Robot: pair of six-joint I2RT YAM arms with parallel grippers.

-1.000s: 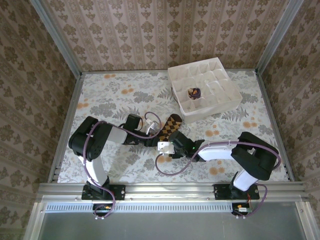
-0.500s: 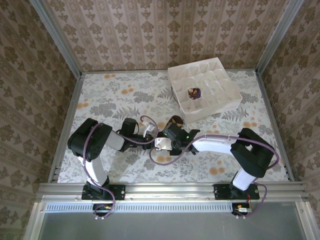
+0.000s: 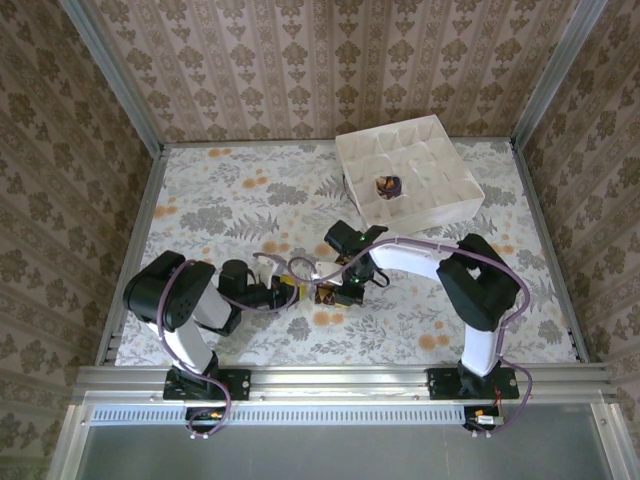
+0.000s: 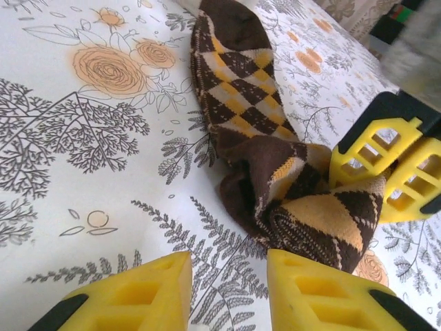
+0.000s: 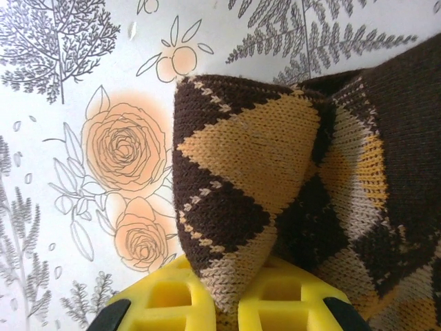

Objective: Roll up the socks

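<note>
- From the top external camera, the left gripper and right gripper faced each other low over the flower-printed tablecloth. A brown knitted sock with orange-yellow diamond checks lay bunched at the right gripper's tips, just beyond the left one. Well beyond both grippers stood a white divided fabric box, with a purple striped sock ball in one of its compartments.
- In the left wrist view, the left gripper had its yellow fingers spread, with only tablecloth in the gap. The brown sock began just ahead of the right-hand finger. Its long axis ran away from the gripper, and the flat plain-brown end pointed farthest off. The near end was folded back on itself into a thick lump. The right gripper came in from the right of that lump, its fingers pressed into the fold.
- In the right wrist view, the right gripper was pinched together on a doubled fold of the brown sock. The fold rose straight ahead of the fingers, and the rest spread off to the right over the tablecloth.
</note>
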